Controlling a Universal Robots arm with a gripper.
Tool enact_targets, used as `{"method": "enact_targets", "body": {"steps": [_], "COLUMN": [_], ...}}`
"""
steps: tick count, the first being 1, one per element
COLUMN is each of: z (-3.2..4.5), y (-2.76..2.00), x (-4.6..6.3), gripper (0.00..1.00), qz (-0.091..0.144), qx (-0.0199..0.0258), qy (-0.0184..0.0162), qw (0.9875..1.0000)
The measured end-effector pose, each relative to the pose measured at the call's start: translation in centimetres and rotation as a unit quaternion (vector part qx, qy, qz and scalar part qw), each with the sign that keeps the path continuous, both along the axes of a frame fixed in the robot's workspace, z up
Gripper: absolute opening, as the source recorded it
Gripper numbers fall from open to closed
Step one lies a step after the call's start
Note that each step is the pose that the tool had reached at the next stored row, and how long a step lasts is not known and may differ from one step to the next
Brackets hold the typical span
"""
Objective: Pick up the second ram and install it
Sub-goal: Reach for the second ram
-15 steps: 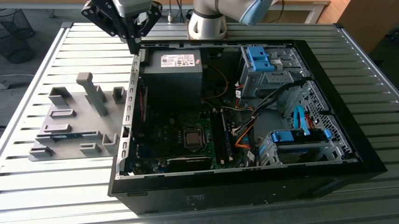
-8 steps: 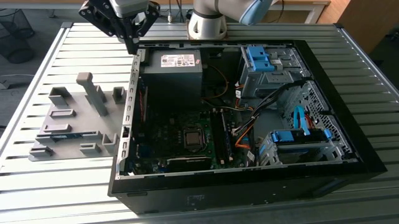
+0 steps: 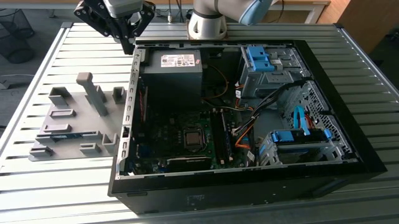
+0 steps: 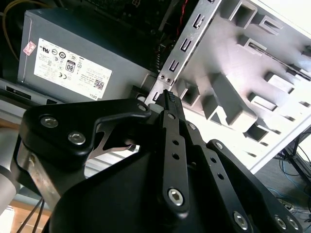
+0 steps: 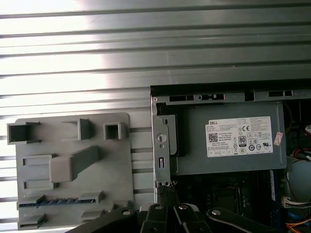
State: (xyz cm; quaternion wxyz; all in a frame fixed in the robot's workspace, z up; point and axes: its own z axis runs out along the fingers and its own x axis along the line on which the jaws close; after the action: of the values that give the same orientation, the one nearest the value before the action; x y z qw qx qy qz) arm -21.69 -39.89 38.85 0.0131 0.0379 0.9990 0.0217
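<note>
The second ram [image 3: 64,136] is a thin blue stick standing on edge in a slot of the grey holder plate [image 3: 68,151], at the exterior view's left beside the open computer case [image 3: 249,186]. The first wrist view shows the ram [image 5: 53,200] in the same slot at the plate's [image 5: 121,145] near edge. My black gripper [image 3: 130,48] hangs above the case's back corner next to the power supply [image 3: 177,70], well away from the ram. Its fingertips [image 4: 168,94] are pressed together with nothing between them, and the gripper [image 5: 167,190] also shows low in the first wrist view.
Tall grey blocks [image 3: 93,93] stand up from the holder plate. Inside the case lie the motherboard [image 3: 187,140] with its processor socket, orange cables [image 3: 243,133] and blue drive brackets [image 3: 259,58]. The arm's base [image 3: 208,23] stands behind the case on the slatted metal table [image 3: 37,84].
</note>
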Motion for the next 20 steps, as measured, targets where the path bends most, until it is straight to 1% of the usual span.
{"method": "enact_targets", "body": {"steps": [13, 20], "z": [-0.06, -0.06], "y": [0.0, 0.0], "x": [-0.7, -0.75], "gripper": [0.11, 0.11], "qz": [0.0, 0.0], "qx": [0.0, 0.0], "qy": [0.0, 0.0], "qw": [1.0, 1.0]}}
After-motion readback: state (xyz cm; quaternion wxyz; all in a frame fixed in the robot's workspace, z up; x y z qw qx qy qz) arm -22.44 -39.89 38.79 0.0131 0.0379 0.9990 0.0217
